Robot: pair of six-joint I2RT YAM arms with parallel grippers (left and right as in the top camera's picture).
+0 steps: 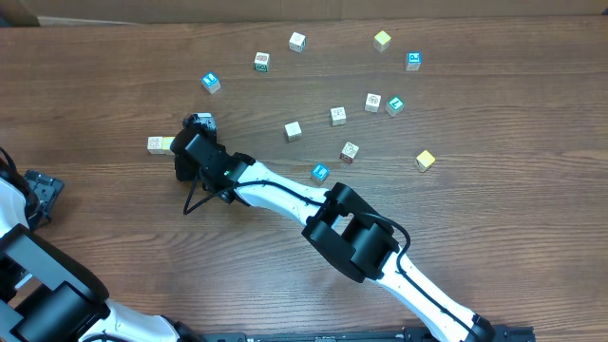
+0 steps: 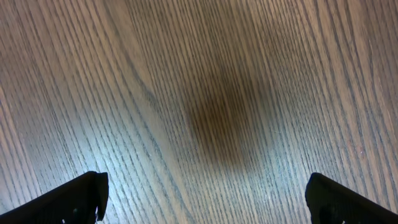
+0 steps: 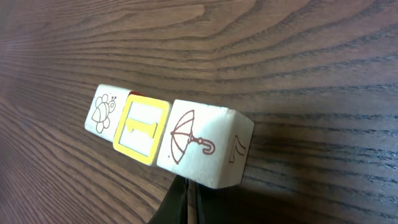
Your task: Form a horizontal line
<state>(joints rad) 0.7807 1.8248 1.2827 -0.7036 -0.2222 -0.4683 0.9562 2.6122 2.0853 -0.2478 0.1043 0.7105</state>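
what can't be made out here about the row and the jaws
- Overhead: the right gripper covers the row past its white and yellow cubes, so its far end is hidden.
- Right wrist: whether the jaws touch the umbrella cube; the bottom edge cuts them off.
- Overhead: prints on the loose cubes are too small.
- Left wrist: the bottom edge cuts off the left gripper.

- The right arm (image 1: 285, 195) is showing white shells and black joints.
- A thin black cable (image 1: 193, 199) is looping beside its wrist.
- The left gripper (image 2: 204, 196) is showing black fingertips.
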